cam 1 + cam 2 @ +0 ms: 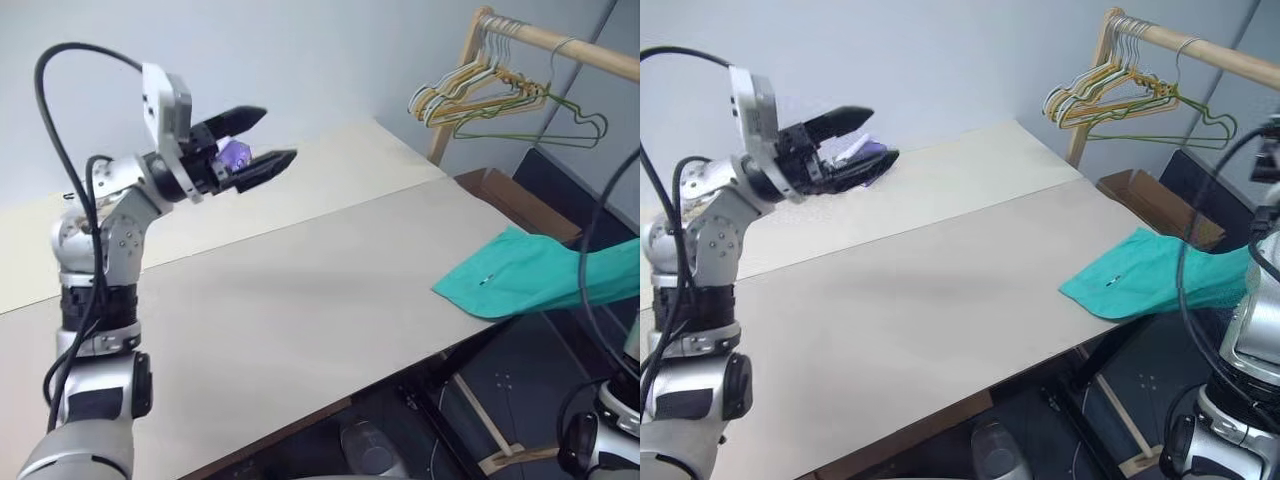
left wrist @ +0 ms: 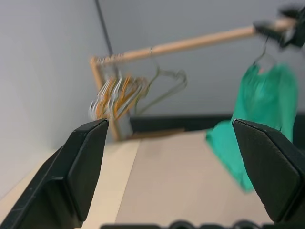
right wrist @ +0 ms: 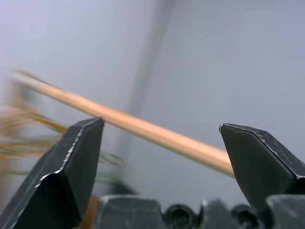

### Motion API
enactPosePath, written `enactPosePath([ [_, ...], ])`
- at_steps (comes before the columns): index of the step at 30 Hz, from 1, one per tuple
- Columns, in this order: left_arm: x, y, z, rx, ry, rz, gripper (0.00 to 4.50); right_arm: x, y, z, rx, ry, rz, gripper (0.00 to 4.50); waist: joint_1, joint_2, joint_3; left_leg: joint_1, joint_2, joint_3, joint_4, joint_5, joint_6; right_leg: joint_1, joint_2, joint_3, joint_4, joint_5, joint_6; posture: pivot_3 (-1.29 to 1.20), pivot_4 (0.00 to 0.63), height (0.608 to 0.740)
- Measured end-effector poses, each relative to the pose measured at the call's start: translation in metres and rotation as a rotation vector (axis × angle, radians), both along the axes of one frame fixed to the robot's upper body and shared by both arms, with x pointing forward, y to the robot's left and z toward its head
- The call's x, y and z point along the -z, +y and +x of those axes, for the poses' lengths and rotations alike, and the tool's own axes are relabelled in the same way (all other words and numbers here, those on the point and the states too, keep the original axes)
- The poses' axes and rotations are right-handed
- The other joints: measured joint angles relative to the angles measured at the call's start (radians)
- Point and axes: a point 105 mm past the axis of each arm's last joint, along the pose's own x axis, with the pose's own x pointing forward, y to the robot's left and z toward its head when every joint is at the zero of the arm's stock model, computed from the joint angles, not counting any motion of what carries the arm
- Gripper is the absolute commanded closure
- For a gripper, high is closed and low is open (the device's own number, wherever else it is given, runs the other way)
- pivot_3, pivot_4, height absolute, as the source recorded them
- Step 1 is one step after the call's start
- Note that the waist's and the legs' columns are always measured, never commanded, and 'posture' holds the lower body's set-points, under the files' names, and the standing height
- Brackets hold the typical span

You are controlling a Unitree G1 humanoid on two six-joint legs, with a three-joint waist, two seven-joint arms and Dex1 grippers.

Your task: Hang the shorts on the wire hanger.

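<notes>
1. The beige table (image 1: 300,300) runs across the scene. Its far right corner carries the lower end of the garment.
2. The shorts (image 1: 520,272), teal-green, lie partly on that corner. The rest rises off to the right, and in the left wrist view they hang below the wooden rail (image 1: 590,52). They look light and limp, soft cloth that will sag, fold and slide over smooth wire. The gathered waistband is the firmest part, so it is probably the best place for a pinch.
3. The left gripper (image 1: 278,136) is raised above the table's far left side, well apart from the shorts. Its two black fingers are spread wide and hold nothing.
4. The right gripper (image 3: 162,125) is also spread wide and empty, and its own camera looks at the rail.
5. The wire hanger (image 2: 263,50) seems to be the thin hook just above the shorts at the rail. Its frame is hidden by the cloth, so whether the shorts sit securely on it cannot be told. Bare wire is springy and slick, and it will swing at a nudge.
6. A bunch of hangers (image 1: 470,95) is gathered at the rail's far end.
</notes>
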Motion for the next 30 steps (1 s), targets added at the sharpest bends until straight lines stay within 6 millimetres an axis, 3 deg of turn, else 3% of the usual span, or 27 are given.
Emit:
enactPosePath([
  [4,0.035,-0.001,-0.014,-0.031,0.049,0.071,0.00,0.020,0.049,0.028,-0.389,0.136,-0.025,0.03,0.052,-0.006,0.014,0.005,0.002,-0.001,-0.003,0.000,0.000,0.007,0.002,-0.001,-0.009,0.004,-0.002,-0.07,0.073,0.740],
  [8,0.043,0.006,-0.032,-0.064,0.060,0.132,0.00,0.049,0.093,0.050,-0.720,0.313,-0.071,0.03,0.135,-0.006,0.030,0.005,0.002,0.000,-0.006,0.000,0.000,0.004,0.002,0.000,-0.011,0.004,-0.003,0.00,0.083,0.740],
  [12,0.054,0.021,-0.051,-0.107,0.117,0.181,0.00,0.070,0.126,0.050,-1.024,0.479,-0.116,0.03,0.237,-0.001,0.037,-0.008,0.002,0.000,-0.011,0.000,0.000,-0.013,0.002,-0.001,-0.008,0.008,-0.011,0.03,0.075,0.740],
  [15,0.060,0.026,-0.058,-0.117,0.145,0.200,0.00,0.073,0.135,0.044,-1.150,0.538,-0.166,0.03,0.314,-0.001,0.037,-0.023,0.002,-0.001,-0.009,0.000,0.000,-0.029,0.002,-0.004,-0.007,0.009,-0.013,0.04,0.061,0.740],
  [20,0.056,0.026,-0.062,-0.119,0.137,0.190,0.00,0.081,0.143,0.036,-1.248,0.589,-0.181,0.03,0.394,-0.001,0.037,-0.026,0.001,0.002,-0.007,0.000,0.000,-0.030,0.000,-0.004,-0.008,0.009,-0.013,0.04,0.038,0.740],
  [30,0.049,0.022,-0.060,-0.084,0.112,0.173,0.00,0.098,0.139,0.021,-1.236,0.643,-0.195,0.03,0.407,-0.002,0.023,-0.024,0.002,0.003,-0.005,0.002,-0.003,-0.026,0.002,-0.005,-0.007,0.010,-0.014,0.00,0.000,0.740],
])
